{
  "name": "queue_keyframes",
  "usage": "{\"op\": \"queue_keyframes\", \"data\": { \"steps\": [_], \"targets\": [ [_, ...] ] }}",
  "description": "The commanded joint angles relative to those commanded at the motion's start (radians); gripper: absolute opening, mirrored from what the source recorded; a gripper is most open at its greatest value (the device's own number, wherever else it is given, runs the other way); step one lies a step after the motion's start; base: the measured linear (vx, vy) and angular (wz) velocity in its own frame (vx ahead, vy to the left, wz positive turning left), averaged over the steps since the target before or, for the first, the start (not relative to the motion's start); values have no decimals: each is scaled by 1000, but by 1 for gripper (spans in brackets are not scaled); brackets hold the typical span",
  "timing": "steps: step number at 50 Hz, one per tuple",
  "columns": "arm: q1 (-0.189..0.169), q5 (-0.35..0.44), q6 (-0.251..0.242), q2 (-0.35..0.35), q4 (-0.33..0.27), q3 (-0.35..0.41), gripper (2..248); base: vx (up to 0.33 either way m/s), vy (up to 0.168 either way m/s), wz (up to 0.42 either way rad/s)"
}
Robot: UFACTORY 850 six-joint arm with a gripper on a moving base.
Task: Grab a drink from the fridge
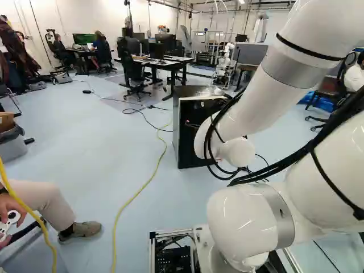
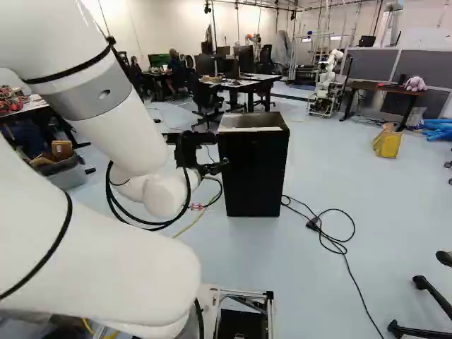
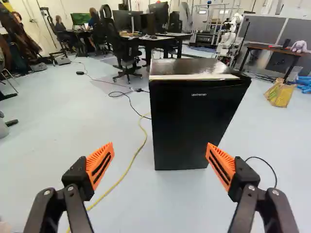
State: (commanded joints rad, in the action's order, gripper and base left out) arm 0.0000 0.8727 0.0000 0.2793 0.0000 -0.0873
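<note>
**Fridge Ahead, Drink Out of Sight**

The small black fridge [image 3: 199,121] stands upright on the floor [image 3: 92,121], ahead of the claw [image 3: 160,144]. Its door [image 3: 187,133] looks shut, and no drink shows; if there is one, it is presumably inside. The claw is released, its two orange pads [image 3: 100,165] spread wide with nothing gripped between them.

The fridge is probably heavy and stiff, though light enough to slide or rock if pushed hard. Its glossy front looks slippery and offers no plain handle from the wrist, so a side edge of the door seems the place to take hold, pulling gently along its swing. Which side is hinged cannot be told. A can would likely be firm and a little slick, best held round the middle; a soft bottle could dent under too strong a squeeze.

A yellow cord [image 3: 127,170] trails over the floor beside the fridge, and a black cord [image 2: 337,244] loops on its other side; the moving base could snag either. An office chair [image 3: 127,53] and another robot [image 2: 326,81] stand farther off, out of the way.
</note>
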Motion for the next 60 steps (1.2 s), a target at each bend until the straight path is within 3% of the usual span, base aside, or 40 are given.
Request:
{"op": "queue_keyframes", "data": {
  "steps": [60],
  "targets": [
    [0,0,0,0,0,0,247,51,-1,-3]
  ]
}}
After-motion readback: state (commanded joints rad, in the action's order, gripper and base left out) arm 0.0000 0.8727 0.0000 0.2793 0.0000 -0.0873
